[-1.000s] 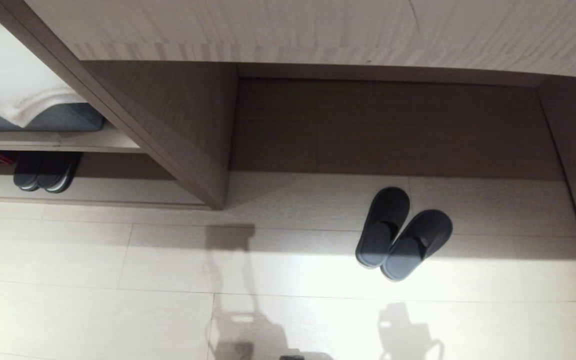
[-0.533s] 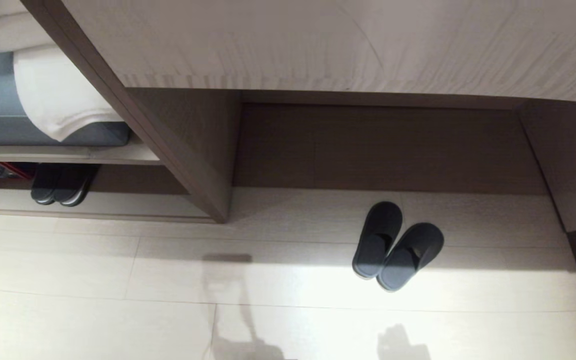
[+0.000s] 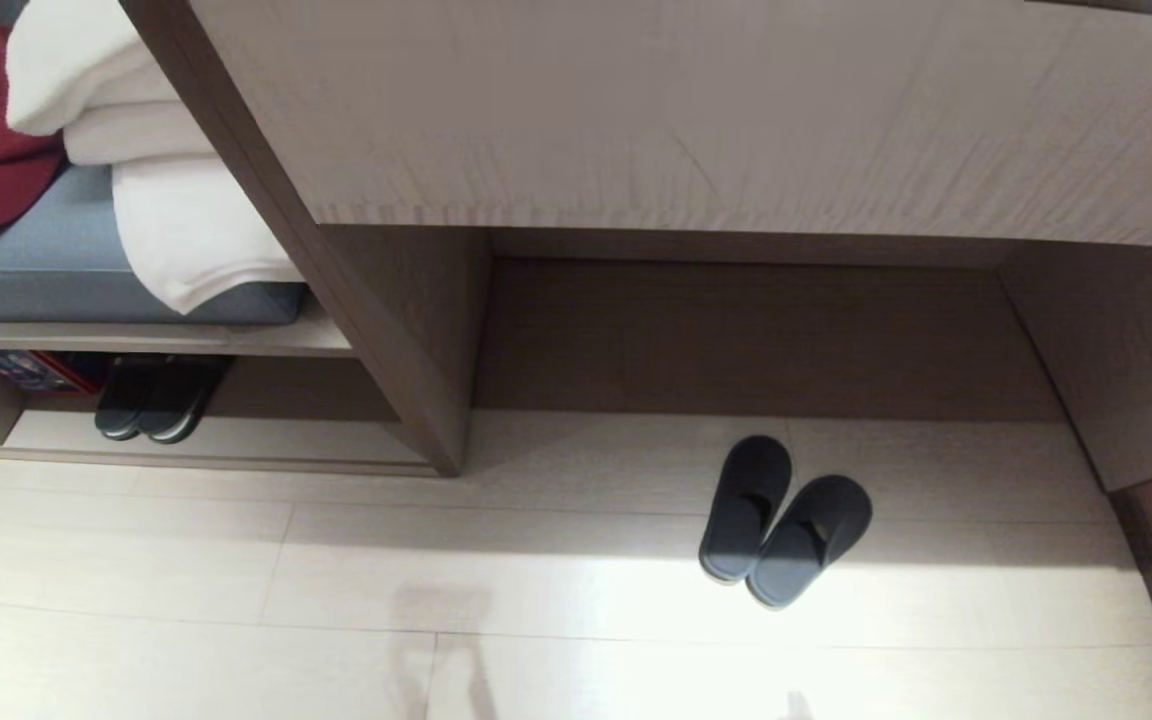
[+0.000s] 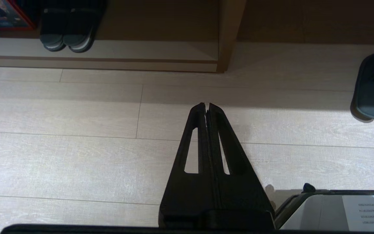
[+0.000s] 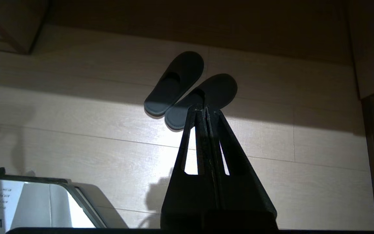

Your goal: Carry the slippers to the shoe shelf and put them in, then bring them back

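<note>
Whole view shifted; slippers (image 3: 784, 520) seemingly unmoved.

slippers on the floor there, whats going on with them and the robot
Nothing is being handled yet. The grey-blue slippers lie side by side on the pale floor at the front of the wide desk alcove. The shoe shelf sits low to the left and already holds a blacker pair. The left gripper and the right gripper are both shut and empty above the floor, the right one in line with the slippers.
</note>
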You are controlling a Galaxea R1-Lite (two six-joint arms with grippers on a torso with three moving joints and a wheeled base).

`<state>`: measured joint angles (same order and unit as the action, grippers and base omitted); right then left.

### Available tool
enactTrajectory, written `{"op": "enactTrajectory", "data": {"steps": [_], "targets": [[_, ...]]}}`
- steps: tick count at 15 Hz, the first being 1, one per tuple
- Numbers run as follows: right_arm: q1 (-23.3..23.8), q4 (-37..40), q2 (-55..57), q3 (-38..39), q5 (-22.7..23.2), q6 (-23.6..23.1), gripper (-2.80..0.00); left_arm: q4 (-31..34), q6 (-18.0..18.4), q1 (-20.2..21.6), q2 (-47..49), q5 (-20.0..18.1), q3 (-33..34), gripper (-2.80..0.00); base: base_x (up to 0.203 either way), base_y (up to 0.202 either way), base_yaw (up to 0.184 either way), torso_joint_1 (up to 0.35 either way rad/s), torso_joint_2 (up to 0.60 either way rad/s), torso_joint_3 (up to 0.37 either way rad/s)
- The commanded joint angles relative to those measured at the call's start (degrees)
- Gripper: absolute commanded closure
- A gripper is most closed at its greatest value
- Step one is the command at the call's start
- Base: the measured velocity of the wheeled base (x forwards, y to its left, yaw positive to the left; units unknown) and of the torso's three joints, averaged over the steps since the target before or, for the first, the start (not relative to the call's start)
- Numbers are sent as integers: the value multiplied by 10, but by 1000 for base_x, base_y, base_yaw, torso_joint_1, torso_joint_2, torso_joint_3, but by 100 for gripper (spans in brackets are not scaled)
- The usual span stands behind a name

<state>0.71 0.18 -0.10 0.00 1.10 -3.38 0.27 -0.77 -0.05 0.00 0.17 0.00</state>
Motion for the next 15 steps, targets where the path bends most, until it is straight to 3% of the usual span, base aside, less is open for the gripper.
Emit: {"op": "enactTrajectory", "data": {"steps": [1,15], "targets": [[0,0,-1,0,0,0,0,0,0,0,0,0,0,0,0,0,0,1,-1,194],[0,0,-1,0,0,0,0,0,0,0,0,0,0,0,0,0,0,4,2,202]]}}
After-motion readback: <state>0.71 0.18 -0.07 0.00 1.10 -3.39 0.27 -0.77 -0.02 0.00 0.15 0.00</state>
